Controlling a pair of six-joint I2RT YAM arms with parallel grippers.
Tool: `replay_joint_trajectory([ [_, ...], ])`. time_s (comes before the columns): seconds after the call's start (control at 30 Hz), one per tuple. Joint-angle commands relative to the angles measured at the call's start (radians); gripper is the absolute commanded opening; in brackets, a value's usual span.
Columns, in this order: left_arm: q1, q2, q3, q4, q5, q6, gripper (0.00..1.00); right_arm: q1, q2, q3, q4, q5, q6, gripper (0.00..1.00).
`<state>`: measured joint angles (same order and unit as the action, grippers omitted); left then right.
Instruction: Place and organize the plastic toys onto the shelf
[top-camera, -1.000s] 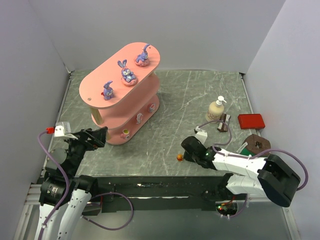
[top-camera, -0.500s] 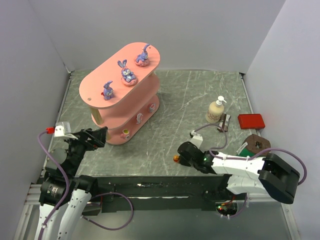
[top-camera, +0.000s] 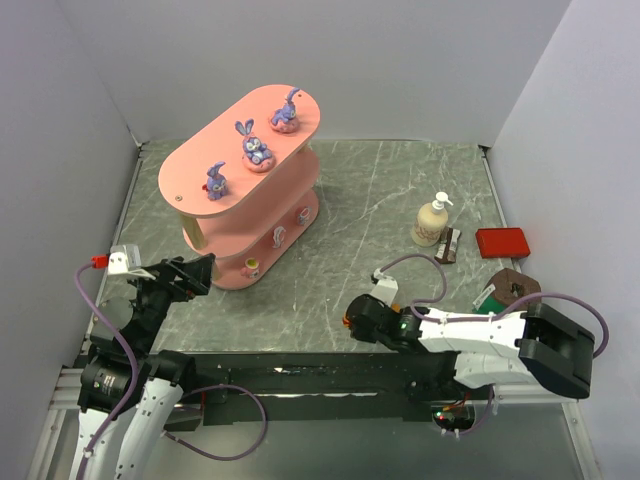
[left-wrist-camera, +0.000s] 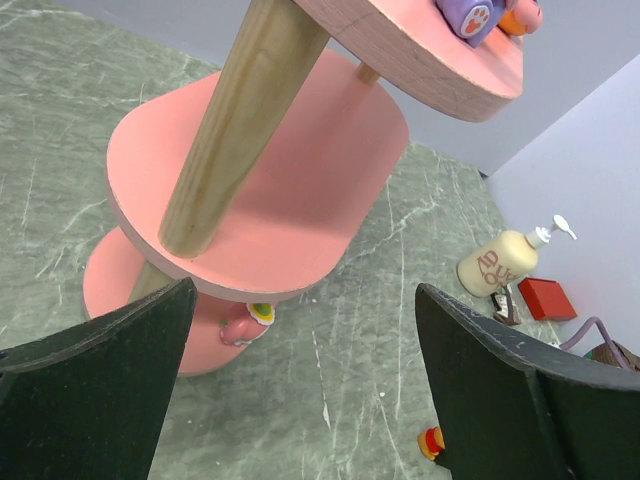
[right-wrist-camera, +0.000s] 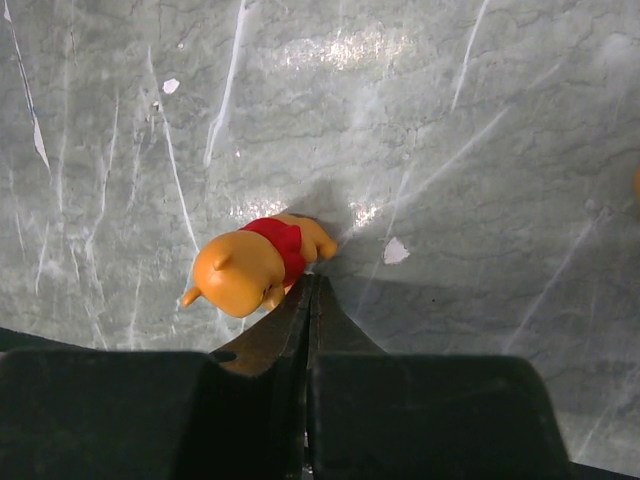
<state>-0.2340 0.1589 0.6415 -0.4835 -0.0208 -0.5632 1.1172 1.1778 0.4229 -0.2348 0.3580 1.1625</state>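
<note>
Lying tipped over by the desk's near edge, orange toy touches shut, empty right tool. Likely light, hard, slick: pinch across round body. Left tool wide open, empty.

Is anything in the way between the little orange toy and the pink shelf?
No, nothing visible. Only bare table lies between the orange toy and the shelf; the bottle stands off to the right.
</note>
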Motion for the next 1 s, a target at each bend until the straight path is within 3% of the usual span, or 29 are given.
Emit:
replay_joint_trajectory([
  [0.0, 0.005, -0.013, -0.002, 0.019, 0.001, -0.012, 0.96, 0.042, -0.006, 0.004, -0.138, 0.013, 0.037, 0.11],
  [0.2, 0.005, -0.009, 0.0, 0.02, 0.002, -0.012, 0.97, 0.072, -0.052, -0.024, -0.173, 0.004, -0.041, 0.43],
  [0.3, 0.004, -0.009, 0.0, 0.02, 0.002, -0.01, 0.96, 0.076, -0.046, -0.048, -0.17, 0.006, -0.053, 0.51],
  [0.6, 0.005, -0.002, 0.0, 0.02, 0.002, -0.012, 0.96, 0.081, 0.111, -0.021, -0.138, 0.107, -0.089, 0.63],
  [0.97, 0.005, -0.005, 0.001, 0.02, 0.004, -0.012, 0.96, 0.081, 0.296, 0.12, -0.239, 0.257, -0.115, 0.65],
])
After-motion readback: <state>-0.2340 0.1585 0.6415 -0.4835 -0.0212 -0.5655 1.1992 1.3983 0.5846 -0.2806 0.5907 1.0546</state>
